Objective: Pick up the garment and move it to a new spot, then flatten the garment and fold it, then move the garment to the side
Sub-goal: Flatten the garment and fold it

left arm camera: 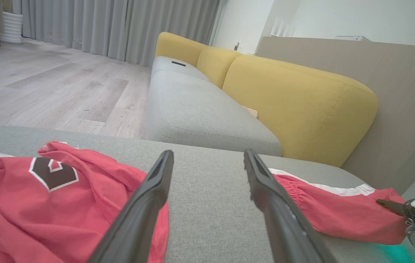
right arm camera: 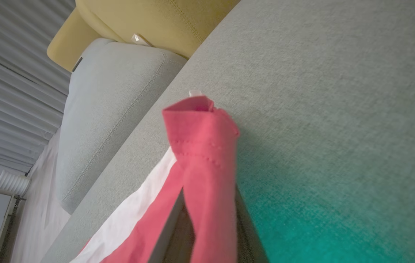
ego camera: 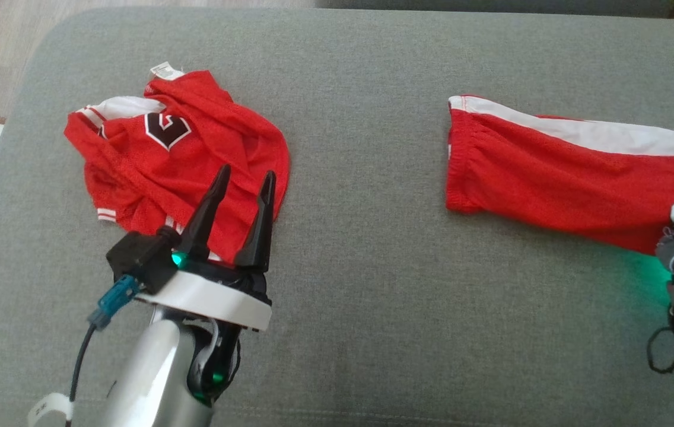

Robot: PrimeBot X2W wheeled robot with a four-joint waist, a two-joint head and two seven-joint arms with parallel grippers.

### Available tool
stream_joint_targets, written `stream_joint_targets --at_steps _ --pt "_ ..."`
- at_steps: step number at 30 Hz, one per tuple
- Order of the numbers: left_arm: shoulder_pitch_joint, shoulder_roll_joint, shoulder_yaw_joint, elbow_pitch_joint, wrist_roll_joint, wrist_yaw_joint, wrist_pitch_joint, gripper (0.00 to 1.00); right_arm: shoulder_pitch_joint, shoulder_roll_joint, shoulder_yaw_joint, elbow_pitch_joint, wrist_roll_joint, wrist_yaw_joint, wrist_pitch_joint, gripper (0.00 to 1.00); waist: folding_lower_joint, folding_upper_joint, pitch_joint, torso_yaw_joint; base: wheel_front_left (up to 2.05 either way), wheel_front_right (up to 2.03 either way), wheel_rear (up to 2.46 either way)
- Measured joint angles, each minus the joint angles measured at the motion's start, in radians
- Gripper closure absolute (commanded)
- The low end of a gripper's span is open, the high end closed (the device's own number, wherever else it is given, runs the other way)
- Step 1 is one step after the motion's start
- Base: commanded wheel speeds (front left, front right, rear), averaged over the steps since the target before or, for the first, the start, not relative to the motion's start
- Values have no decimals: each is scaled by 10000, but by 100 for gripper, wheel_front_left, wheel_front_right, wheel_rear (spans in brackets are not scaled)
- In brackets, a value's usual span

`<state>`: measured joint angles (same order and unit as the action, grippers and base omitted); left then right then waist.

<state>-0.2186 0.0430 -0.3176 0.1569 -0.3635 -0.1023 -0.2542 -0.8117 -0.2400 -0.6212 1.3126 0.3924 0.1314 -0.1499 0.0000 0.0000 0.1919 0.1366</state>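
Right pincer (right arm camera: 209,199) is clamped on a hem fold of the red shorts (right arm camera: 200,146), above the grey seat cushion (right arm camera: 339,91); I judge a slow, straight lift best, lest fabric slip; left pincer (left arm camera: 207,164) stands wide and empty, crumpled jersey (left arm camera: 46,204) beside it; from the head, the shorts lie at the cushion's right, gripped at their right end.

The red shorts (ego camera: 550,178), mesh with a white side stripe, lay spread fairly flat on the right part of the grey cushion (ego camera: 361,267), with one stitched edge lifted off it and pinched in the right claw (left arm camera: 383,203). The red jersey (ego camera: 194,160), white-trimmed and bearing a dark number, lay crumpled in a heap on the cushion's left part.
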Motion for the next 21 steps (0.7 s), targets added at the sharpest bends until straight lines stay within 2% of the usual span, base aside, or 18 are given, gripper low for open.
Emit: stream_joint_targets --at_steps 5,8,13,21 --pt "8 0 -19 100 2 -38 0 0 -83 322 359 -165 -293 0 -117 100 0 0 -81 75 0 0 0" --pt "75 0 -6 132 2 -38 0 0 -231 767 821 -644 -326 0 -144 100 0 0 -218 157 0 0 0" --pt "138 2 84 226 0 -36 0 0 -98 1400 2117 -1793 -67 0 33 100 0 0 -487 322 0 0 0" --pt "537 6 111 286 2 -36 0 0 1310 1662 4243 -3785 1179 0 663 100 0 0 -753 617 0 0 0"
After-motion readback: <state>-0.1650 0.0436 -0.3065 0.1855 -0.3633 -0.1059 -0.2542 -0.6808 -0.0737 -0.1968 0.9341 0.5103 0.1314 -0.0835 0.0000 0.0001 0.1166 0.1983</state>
